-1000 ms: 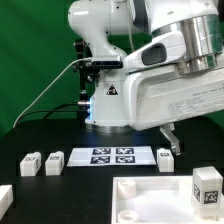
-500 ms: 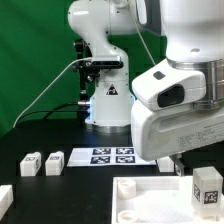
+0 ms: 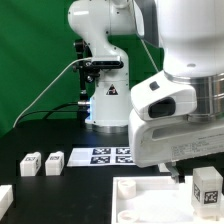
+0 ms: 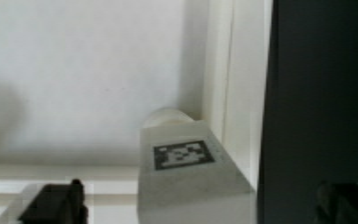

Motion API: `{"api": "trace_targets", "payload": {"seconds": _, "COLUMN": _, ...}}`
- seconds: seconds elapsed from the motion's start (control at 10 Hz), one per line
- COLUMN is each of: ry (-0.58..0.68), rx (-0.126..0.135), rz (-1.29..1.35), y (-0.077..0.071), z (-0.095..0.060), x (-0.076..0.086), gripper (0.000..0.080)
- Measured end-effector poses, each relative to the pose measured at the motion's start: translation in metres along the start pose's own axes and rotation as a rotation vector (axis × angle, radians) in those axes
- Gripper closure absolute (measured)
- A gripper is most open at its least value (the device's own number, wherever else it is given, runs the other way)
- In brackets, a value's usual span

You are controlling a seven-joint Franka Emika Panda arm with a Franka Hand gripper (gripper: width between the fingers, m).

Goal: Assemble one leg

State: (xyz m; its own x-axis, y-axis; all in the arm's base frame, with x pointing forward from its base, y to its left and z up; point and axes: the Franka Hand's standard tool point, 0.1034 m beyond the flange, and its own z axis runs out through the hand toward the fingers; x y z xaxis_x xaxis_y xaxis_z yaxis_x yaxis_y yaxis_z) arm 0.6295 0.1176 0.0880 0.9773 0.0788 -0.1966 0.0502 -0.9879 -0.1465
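A leg, a small white post with a black-and-white tag, stands upright on the white tray-like panel at the exterior view's lower right. My gripper hangs low just to the exterior view's left of it, mostly hidden by the arm's bulk. In the wrist view the same leg lies ahead in line with the gap between my two dark fingertips. My gripper is open with its jaws wide apart and holds nothing. Two more legs lie at the exterior view's left.
The marker board lies flat behind the panel. Another white part sits at the exterior view's left edge. The panel's raised rim runs beside the leg. The arm's base stands at the back before a green backdrop.
The arm has come down, closer to the leg on the panel. Its body now hides the leg seen earlier at the marker board's right end.
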Motion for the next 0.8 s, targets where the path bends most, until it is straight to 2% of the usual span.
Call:
{"api": "trace_targets", "payload": {"seconds": 0.4, "ry": 0.024, "rx": 0.001, "rz": -0.01, "y": 0.0009, "z": 0.0084, "x": 0.0036, "gripper": 0.015}}
{"api": "trace_targets", "payload": {"seconds": 0.5, "ry": 0.024, "rx": 0.001, "rz": -0.009, "y": 0.0012, "z": 0.0085, "x": 0.0036, "gripper": 0.0274}}
{"api": "trace_targets", "payload": {"seconds": 0.6, "ry": 0.024, "rx": 0.002, "rz": 0.004, "y": 0.0008, "z": 0.0085, "x": 0.0036, "gripper": 0.0274}}
{"api": "trace_targets", "payload": {"seconds": 0.7, "ry": 0.024, "rx": 0.002, "rz": 0.003, "y": 0.0009, "z": 0.0085, "x": 0.0036, "gripper": 0.0412}}
{"api": "trace_targets", "payload": {"seconds": 0.8, "ry": 0.024, "rx": 0.001, "rz": 0.017, "y": 0.0022, "z": 0.0087, "x": 0.0035, "gripper": 0.0499}}
